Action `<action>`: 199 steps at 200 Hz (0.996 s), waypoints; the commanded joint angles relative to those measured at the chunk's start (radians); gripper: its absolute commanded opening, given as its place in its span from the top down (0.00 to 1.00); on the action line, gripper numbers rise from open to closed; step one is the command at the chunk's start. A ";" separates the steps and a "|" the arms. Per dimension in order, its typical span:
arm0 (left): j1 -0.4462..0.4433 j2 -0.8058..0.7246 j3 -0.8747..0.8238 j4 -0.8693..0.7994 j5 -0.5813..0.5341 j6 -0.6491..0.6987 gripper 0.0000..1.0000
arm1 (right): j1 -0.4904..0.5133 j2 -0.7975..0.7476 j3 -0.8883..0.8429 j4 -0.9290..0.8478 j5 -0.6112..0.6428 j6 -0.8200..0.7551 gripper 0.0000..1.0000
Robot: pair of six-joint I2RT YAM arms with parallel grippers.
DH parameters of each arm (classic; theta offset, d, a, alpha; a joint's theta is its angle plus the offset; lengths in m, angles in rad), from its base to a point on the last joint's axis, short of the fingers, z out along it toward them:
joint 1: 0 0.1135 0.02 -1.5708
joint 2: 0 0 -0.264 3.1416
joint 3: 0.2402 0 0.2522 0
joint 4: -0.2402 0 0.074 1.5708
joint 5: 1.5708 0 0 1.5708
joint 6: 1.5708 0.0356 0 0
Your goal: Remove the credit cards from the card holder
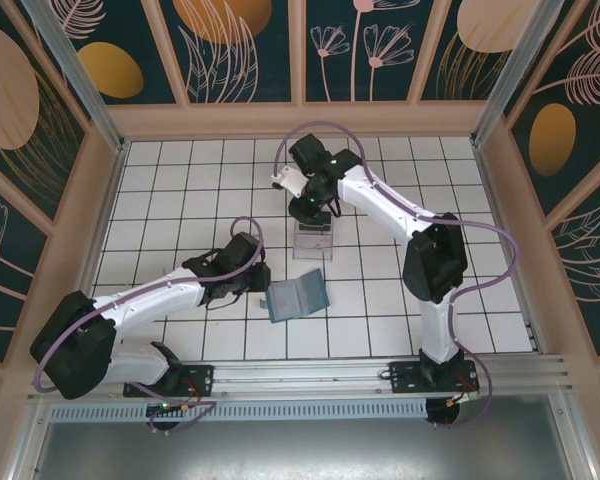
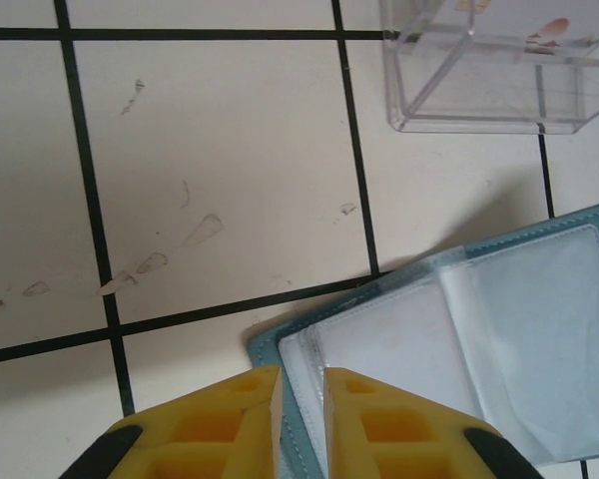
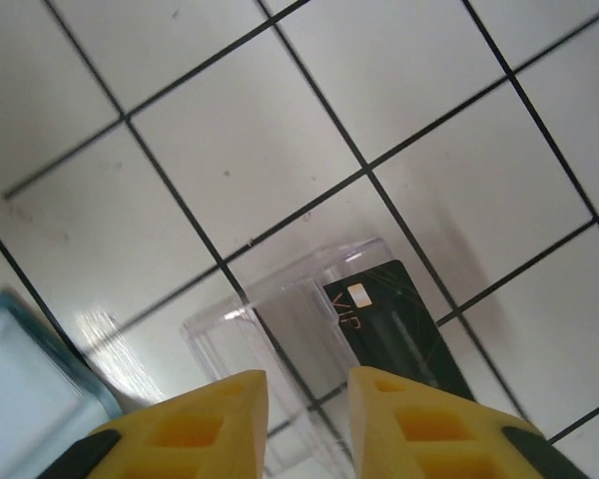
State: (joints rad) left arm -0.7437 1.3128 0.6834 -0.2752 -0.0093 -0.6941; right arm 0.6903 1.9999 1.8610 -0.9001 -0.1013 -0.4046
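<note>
Holder (image 2: pixel 519 349) lies open, teal, clear sleeves; black card (image 3: pixel 399 319) in tray (image 3: pixel 280 281); left tool (image 2: pixel 301 377) narrow, right tool (image 3: pixel 309 381) narrow, empty.

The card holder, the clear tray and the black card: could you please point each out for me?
card holder (image 1: pixel 298 298), top external view, middle of its open lining.
clear tray (image 2: pixel 479 100), left wrist view, on its near wall.
black card (image 3: pixel 399 334), right wrist view, centre of its face.

A clear plastic tray (image 1: pixel 312 241) stands on the white tiled table (image 1: pixel 180 170).
</note>
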 commanded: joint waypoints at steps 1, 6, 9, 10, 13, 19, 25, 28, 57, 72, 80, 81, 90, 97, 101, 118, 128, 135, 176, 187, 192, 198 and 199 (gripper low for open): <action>0.016 -0.016 -0.020 0.034 0.006 -0.021 0.79 | 0.019 0.024 0.028 0.006 0.048 0.388 0.76; 0.019 -0.018 -0.023 0.037 0.007 -0.022 0.80 | 0.018 0.017 0.014 0.012 0.040 0.442 0.77; 0.021 -0.018 -0.023 0.038 0.006 -0.023 0.80 | 0.018 0.010 0.002 0.019 0.033 0.475 0.77; 0.021 -0.017 -0.023 0.039 0.006 -0.023 0.80 | 0.018 0.008 -0.004 0.022 0.030 0.484 0.77; 0.022 -0.018 -0.024 0.039 0.007 -0.023 0.79 | 0.019 -0.002 -0.021 0.034 0.022 0.516 0.76; 0.028 -0.020 -0.025 0.043 0.006 -0.025 0.79 | 0.020 -0.025 -0.059 0.057 0.001 0.571 0.76; 0.031 -0.021 -0.027 0.046 0.007 -0.025 0.79 | 0.021 -0.043 -0.090 0.077 -0.026 0.624 0.76; 0.032 -0.024 -0.028 0.047 0.008 -0.025 0.79 | 0.021 -0.051 -0.103 0.081 -0.040 0.651 0.76; 0.046 -0.028 -0.028 0.063 0.015 -0.028 0.79 | 0.043 -0.101 -0.195 0.083 -0.052 0.819 0.74; 0.053 -0.029 -0.028 0.071 0.021 -0.028 0.79 | 0.061 -0.140 -0.247 0.095 -0.012 0.857 0.73; 0.057 -0.031 -0.028 0.073 0.023 -0.028 0.79 | 0.068 -0.160 -0.273 0.101 -0.010 0.872 0.73; 0.058 -0.030 -0.028 0.074 0.023 -0.028 0.79 | 0.069 -0.163 -0.276 0.102 -0.010 0.874 0.72; 0.059 -0.032 -0.029 0.078 0.025 -0.029 0.79 | 0.078 -0.185 -0.300 0.108 -0.008 0.887 0.72; 0.063 -0.033 -0.029 0.083 0.028 -0.030 0.79 | 0.085 -0.200 -0.318 0.110 -0.006 0.900 0.71; 0.065 -0.033 -0.031 0.086 0.030 -0.031 0.79 | 0.089 -0.206 -0.325 0.109 -0.006 0.906 0.71; 0.070 -0.037 -0.036 0.102 0.045 -0.038 0.79 | 0.111 -0.220 -0.348 0.103 -0.006 0.922 0.70; 0.078 -0.041 -0.042 0.116 0.057 -0.043 0.79 | 0.126 -0.220 -0.357 0.091 0.001 0.933 0.70; 0.082 -0.044 -0.047 0.124 0.065 -0.048 0.79 | 0.137 -0.219 -0.364 0.085 0.000 0.937 0.70; 0.135 -0.077 -0.082 0.139 0.102 -0.053 0.78 | 0.208 -0.209 -0.414 0.078 -0.004 0.978 0.68; 0.158 -0.093 -0.094 0.142 0.114 -0.054 0.78 | 0.222 -0.206 -0.430 0.084 -0.014 0.985 0.68; 0.169 -0.100 -0.101 0.142 0.120 -0.053 0.78 | 0.227 -0.204 -0.436 0.085 -0.017 0.988 0.67; 0.182 -0.110 -0.106 0.142 0.129 -0.050 0.78 | 0.236 -0.200 -0.443 0.086 -0.017 0.992 0.67; 0.185 -0.112 -0.108 0.142 0.131 -0.050 0.78 | 0.237 -0.199 -0.443 0.087 -0.017 0.992 0.66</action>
State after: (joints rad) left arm -0.6029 1.2438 0.6064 -0.1570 0.0784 -0.7372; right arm 0.8989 1.7962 1.4467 -0.8104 -0.1226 0.5419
